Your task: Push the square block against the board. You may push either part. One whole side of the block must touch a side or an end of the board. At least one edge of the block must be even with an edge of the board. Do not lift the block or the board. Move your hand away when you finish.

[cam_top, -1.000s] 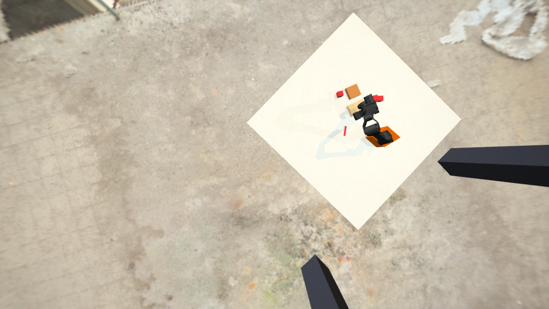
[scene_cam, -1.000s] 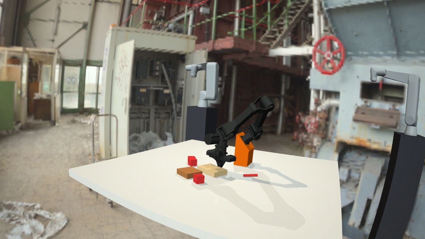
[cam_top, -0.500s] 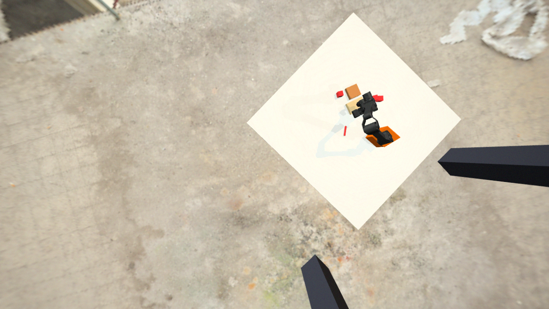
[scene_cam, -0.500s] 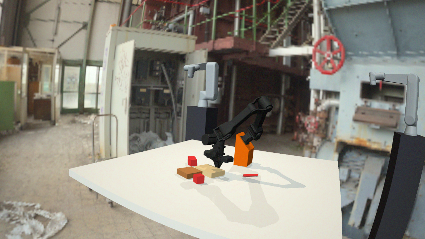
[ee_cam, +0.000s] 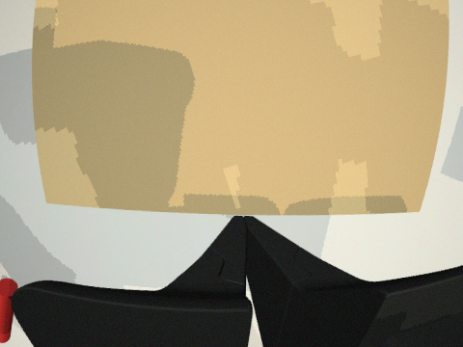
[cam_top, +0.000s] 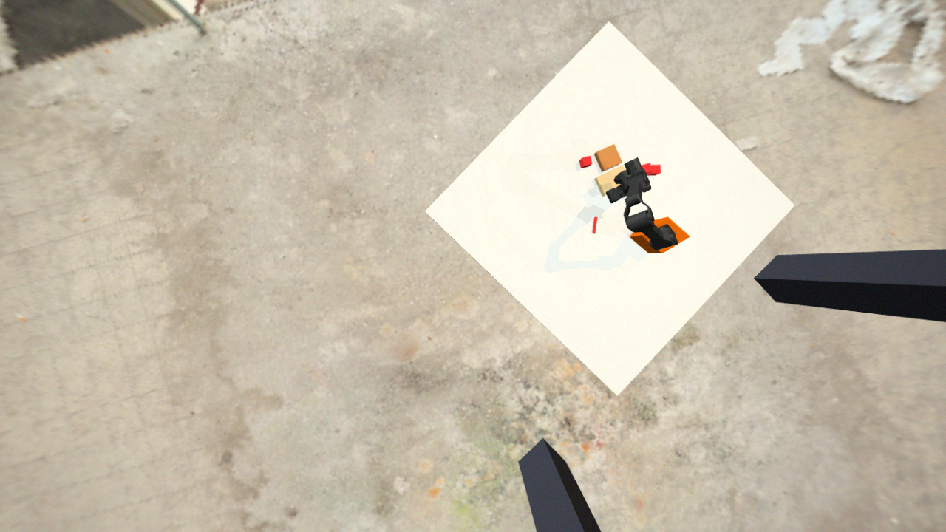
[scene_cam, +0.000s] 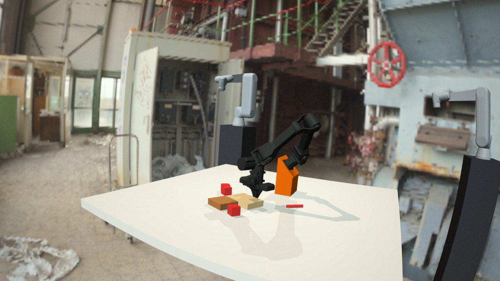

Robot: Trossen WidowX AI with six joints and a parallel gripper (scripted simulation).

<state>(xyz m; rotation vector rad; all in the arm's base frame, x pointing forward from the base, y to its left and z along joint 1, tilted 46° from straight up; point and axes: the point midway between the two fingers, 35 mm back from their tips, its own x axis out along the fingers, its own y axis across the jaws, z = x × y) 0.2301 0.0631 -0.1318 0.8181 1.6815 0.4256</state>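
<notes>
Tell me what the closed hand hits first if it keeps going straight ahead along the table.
The hand looks to be already at the tan block's near side, so it meets that first.
</notes>
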